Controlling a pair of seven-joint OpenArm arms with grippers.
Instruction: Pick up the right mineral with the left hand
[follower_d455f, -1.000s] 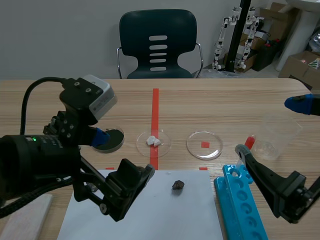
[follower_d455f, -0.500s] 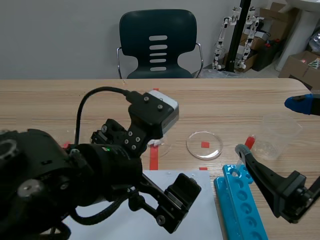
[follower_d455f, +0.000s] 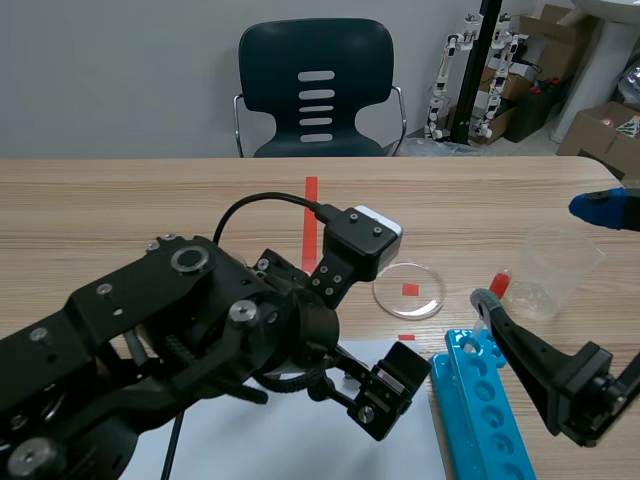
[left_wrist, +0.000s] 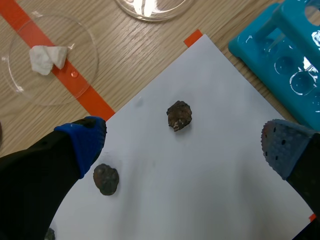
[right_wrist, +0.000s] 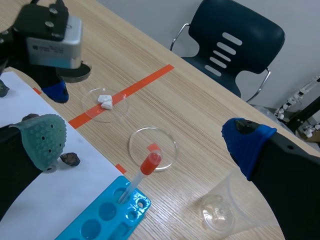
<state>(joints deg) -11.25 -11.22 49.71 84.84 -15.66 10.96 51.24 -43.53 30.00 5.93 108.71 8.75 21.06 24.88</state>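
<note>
Your wooden table (follower_d455f: 120, 200) carries everything, with a dark chair (follower_d455f: 315, 90) behind its far edge. Your left arm (follower_d455f: 190, 340) fills the near middle of the scene view, reaching past the red tape line and hanging over the white paper sheet (left_wrist: 210, 190). Its left pincer (left_wrist: 182, 146) is spread wide and grips nothing: you see one blue pad and one grey-blue pad well apart above the paper. Your right pincer (right_wrist: 145, 142) also stands wide open and holds nothing, hovering at the table's right side.

Just beside the sheet's right edge lies the blue tube rack (follower_d455f: 480, 410), with a red-capped tube (right_wrist: 142, 172) standing tilted in one of its holes. A clear plastic cup (follower_d455f: 555, 270) stands beyond the rack. Two clear round dishes sit past the paper: an empty dish (follower_d455f: 408, 290), and a dish with white pieces (left_wrist: 47, 60) on the tape line.

The right mineral (left_wrist: 179, 115), a small dark brown lump, lies on the paper just ahead of the gap between your left pincer's fingers, touching neither. The middle mineral (left_wrist: 106, 179) lies on the same sheet, close by the blue-padded finger.
</note>
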